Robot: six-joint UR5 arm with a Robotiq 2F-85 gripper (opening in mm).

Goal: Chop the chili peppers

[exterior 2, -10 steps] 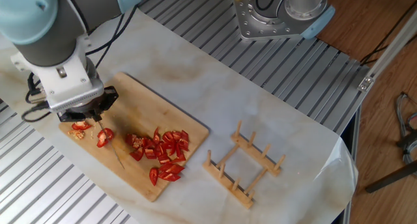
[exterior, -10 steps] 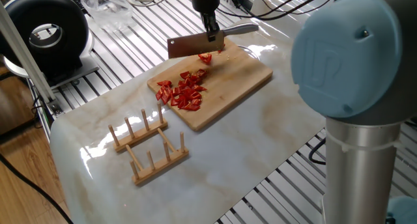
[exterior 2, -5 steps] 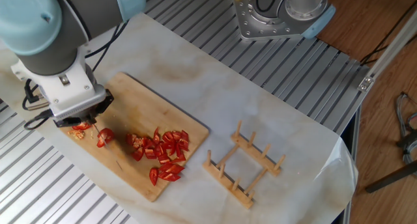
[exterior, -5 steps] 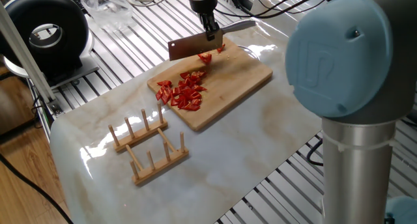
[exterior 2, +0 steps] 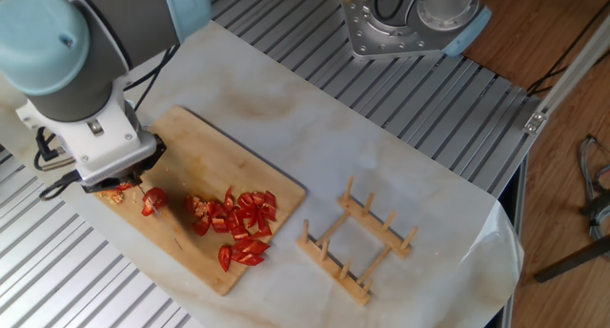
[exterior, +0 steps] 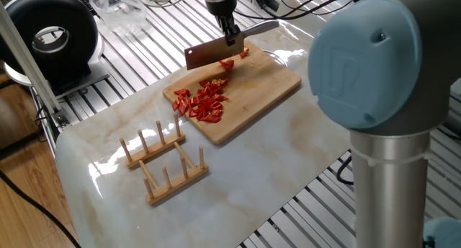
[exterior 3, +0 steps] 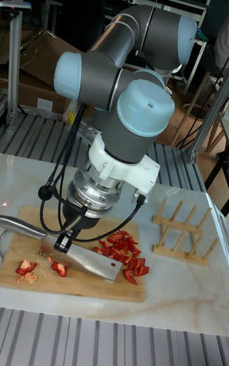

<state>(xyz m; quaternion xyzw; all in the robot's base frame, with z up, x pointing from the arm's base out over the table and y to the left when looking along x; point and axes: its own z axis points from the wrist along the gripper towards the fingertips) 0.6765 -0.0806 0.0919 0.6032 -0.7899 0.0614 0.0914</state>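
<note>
The chili peppers lie cut up on a wooden cutting board (exterior: 263,86). A heap of red bits (exterior: 204,101) (exterior 2: 238,225) (exterior 3: 124,251) sits near one end. A larger piece (exterior: 227,63) (exterior 2: 152,200) (exterior 3: 59,269) and a few small bits (exterior 2: 116,191) (exterior 3: 25,267) lie at the other end. My gripper (exterior: 232,37) (exterior 3: 63,243) is shut on the blade of a cleaver (exterior: 208,55) (exterior 3: 88,262), near the handle. The blade hangs just above the board, over the larger piece. In the other fixed view the wrist hides the fingers.
A wooden peg rack (exterior: 163,161) (exterior 2: 357,242) (exterior 3: 181,229) stands on the marble sheet beside the board. A black round device (exterior: 54,35) sits at the back left. A robot base (exterior 2: 410,18) is mounted beyond the sheet. The arm's elbow (exterior: 374,60) looms in the foreground.
The gripper and cleaver have shifted slightly, away from the heap toward the board's end. The chili pieces have not moved.
</note>
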